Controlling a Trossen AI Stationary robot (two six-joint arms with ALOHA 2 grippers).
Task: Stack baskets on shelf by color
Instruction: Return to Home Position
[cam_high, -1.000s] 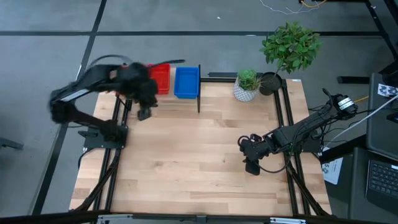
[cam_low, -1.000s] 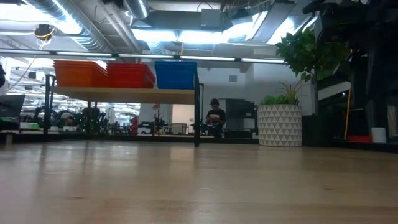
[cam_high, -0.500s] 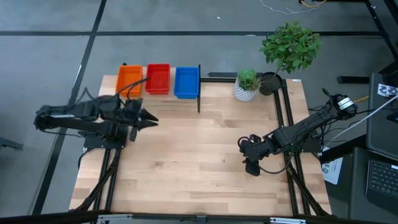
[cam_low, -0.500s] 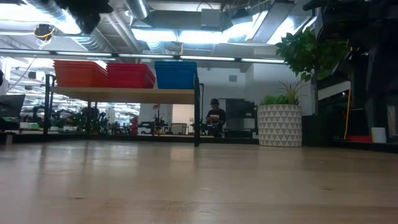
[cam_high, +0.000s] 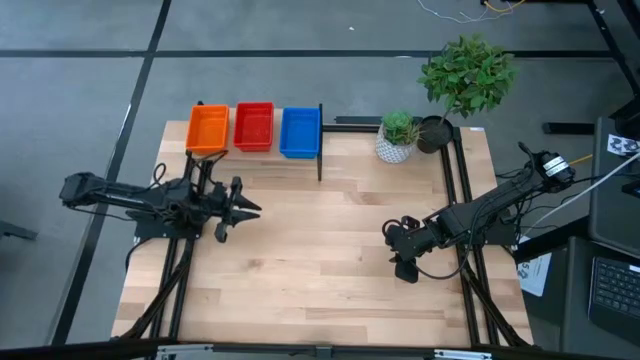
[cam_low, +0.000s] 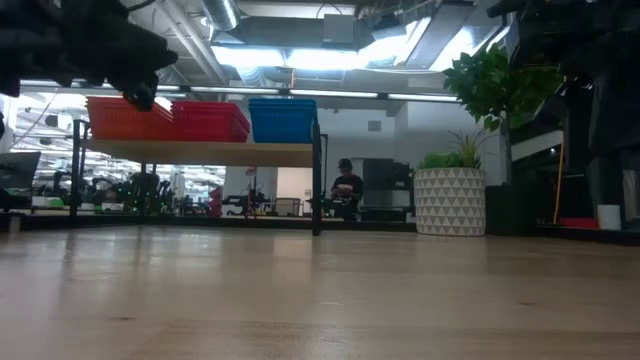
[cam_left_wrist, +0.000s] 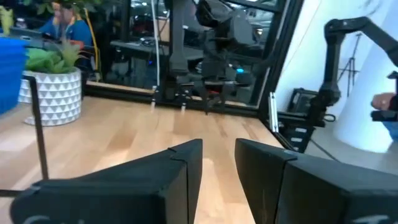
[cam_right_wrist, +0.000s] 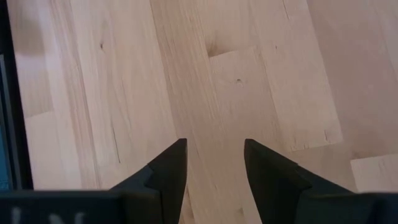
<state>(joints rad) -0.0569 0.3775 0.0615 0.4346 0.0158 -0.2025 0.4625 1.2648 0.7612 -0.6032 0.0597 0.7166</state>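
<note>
Tabletop (cam_high: 320, 270), far edge: shelf (cam_low: 200, 152) lengthwise along it, baskets (cam_high: 253, 128) crosswise atop.

The left arm (cam_high: 120, 192) lay stretched low over the table's (cam_high: 300, 285) left edge, the left gripper (cam_high: 252, 208) pointing toward its middle, fingers slightly parted. The right arm (cam_high: 490, 205) crouched at the table's right edge, the right gripper (cam_high: 406, 272) aimed down, fingers parted.

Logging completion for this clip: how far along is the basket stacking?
Done: orange mesh plastic baskets, red baskets and blue baskets sit in separate colour stacks on the light-wood shelf. In hand: nothing; left gripper and right gripper are open and empty over the wooden table. Left: only parking the arms, apparently.
</note>
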